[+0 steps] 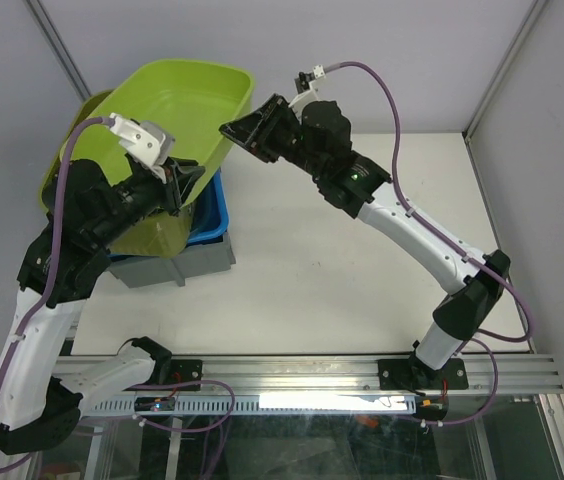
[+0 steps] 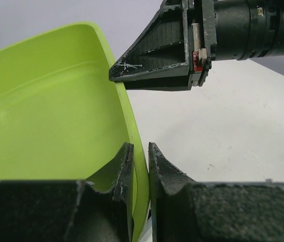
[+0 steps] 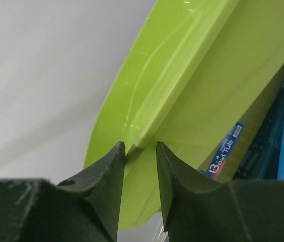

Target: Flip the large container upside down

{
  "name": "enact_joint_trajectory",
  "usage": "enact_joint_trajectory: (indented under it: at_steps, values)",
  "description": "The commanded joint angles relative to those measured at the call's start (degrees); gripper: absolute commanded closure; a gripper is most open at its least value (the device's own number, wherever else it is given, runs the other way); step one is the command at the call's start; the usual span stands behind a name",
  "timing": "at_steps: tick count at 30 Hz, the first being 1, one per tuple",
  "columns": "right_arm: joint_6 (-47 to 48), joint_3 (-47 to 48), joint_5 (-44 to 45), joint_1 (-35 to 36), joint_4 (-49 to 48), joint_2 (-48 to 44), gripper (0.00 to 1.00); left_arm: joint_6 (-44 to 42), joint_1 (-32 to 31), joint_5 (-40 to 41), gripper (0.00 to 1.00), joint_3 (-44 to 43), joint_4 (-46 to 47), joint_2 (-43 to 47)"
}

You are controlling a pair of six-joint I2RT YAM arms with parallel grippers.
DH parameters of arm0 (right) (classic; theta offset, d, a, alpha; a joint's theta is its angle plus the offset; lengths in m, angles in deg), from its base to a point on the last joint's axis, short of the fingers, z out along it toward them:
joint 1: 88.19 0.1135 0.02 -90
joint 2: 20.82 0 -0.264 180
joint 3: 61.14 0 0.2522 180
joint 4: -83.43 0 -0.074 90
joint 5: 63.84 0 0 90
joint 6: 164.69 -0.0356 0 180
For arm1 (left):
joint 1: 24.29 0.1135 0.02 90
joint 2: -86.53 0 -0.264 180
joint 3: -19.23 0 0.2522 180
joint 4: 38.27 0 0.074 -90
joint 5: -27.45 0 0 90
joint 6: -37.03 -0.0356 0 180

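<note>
On the left side of the bench [image 1: 362, 290] a large tub [image 1: 182, 100] hangs tilted above a smaller bin [image 1: 214, 215], which is stacked on a crate [image 1: 177, 268]. The left claw [image 1: 186, 182] straddles the tub's near wall, one finger inside and one outside. The right claw [image 1: 230, 130] is at the tub's right rim, which lies between its fingers.

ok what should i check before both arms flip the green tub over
1. left end effector shut on green tub rim: ok
2. right end effector straddling the same rim: ok
3. right end effector grip tight: not yet
4. green tub free of the blue bin beneath: cannot tell
5. bare table right of the blue bin for landing: ok
</note>
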Motion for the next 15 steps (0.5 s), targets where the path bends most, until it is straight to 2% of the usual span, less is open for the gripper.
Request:
enact_joint_trajectory:
  at_steps: [1, 3, 6, 8, 12, 15]
  values:
    - [-1.64, -2.55, -3.77, -0.68, -2.0, -1.62, 0.66, -1.0, -0.26, -9.49, 1.0, 2.4, -0.63, 0.62]
    - [-2.48, -3.72, -5.18, -1.38, -2.54, -1.93, 0.67, -1.36, -0.26, -10.3, 1.0, 3.31, -0.83, 0.73]
    - [-3.59, -6.35, -6.99, -2.4, -4.9, -2.76, 0.75, -1.68, -0.28, -10.9, 1.0, 4.2, -0.93, 0.73]
    - [-3.77, -6.55, -8.6, -2.95, -5.2, -2.33, 0.75, -1.67, -0.22, -11.2, 1.0, 4.54, -0.92, 0.73]
    - [-2.66, -2.46, -11.36, -3.42, -1.49, 0.42, 0.58, -1.86, -0.24, -11.56, 1.0, 4.73, -1.05, 0.99]
    - [-1.78, 1.97, -14.03, -3.26, 2.78, 3.92, 0.52, -1.77, -0.28, -11.56, 1.0, 4.77, -1.08, 0.99]
